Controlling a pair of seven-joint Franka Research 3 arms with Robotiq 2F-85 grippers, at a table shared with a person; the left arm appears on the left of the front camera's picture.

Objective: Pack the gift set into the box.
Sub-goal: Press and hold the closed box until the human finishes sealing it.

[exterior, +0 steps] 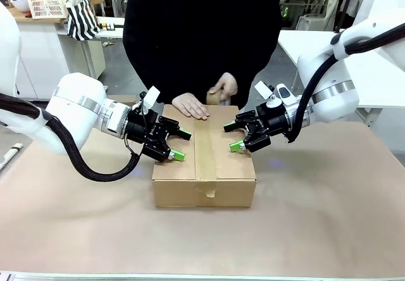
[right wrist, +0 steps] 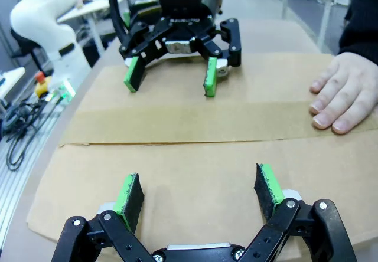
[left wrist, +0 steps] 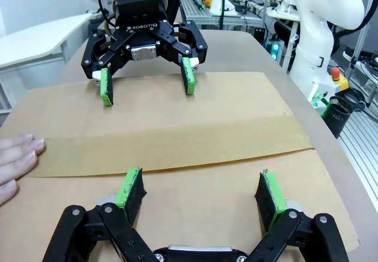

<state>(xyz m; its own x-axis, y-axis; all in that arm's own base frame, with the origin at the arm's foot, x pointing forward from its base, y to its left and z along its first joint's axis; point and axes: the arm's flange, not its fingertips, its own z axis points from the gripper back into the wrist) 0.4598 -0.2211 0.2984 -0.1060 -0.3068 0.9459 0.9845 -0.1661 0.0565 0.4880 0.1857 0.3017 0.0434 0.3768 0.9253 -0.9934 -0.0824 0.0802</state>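
The box [exterior: 204, 178] stands closed at the table's middle, with a brown tape strip [exterior: 204, 147] along its centre seam. My left gripper [exterior: 180, 145] hovers open just over the box's left half. Opposite it, my right gripper [exterior: 233, 137] is open over the right half. The left wrist view has my left gripper [left wrist: 201, 185] low over the cardboard lid [left wrist: 177, 209], facing the right gripper [left wrist: 147, 89]. Across the tape in the right wrist view, my right gripper [right wrist: 198, 184] faces the left one [right wrist: 170, 82]. A person's hand [exterior: 190, 106] rests flat on the lid's far edge. The gift set is hidden.
The person stands at the far side, the other hand [exterior: 223, 88] holding a brown tape roll [exterior: 213, 96] behind the box. The brown tabletop [exterior: 316, 218] spreads around the box. A white table [exterior: 373, 72] stands at the back right, a basket [exterior: 47, 2] at the back left.
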